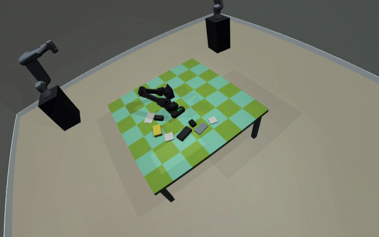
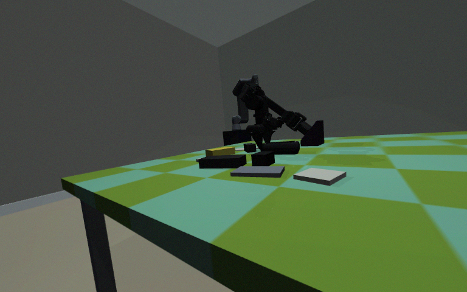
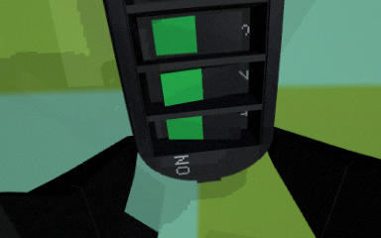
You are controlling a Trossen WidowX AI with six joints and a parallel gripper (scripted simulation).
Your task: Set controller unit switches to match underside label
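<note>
The controller unit [image 1: 177, 111] [image 2: 282, 147] [image 3: 198, 163] lies on the tabletop [image 1: 195, 152] [image 2: 292, 220] [image 3: 327, 119], its long axis running near left to far right from above. The fingers [image 1: 169, 109] [image 2: 256, 139] stand wide apart, either side of its end. "ON" reads sideways there; the switch numerals are partly legible.

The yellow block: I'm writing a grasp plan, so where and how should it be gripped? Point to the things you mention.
Grip the yellow block [image 1: 157, 130] [image 2: 220, 151] across its narrower width, midway along its length, probably coming from straight above: it lies flat, longer than wide, with its top uncovered.
</note>
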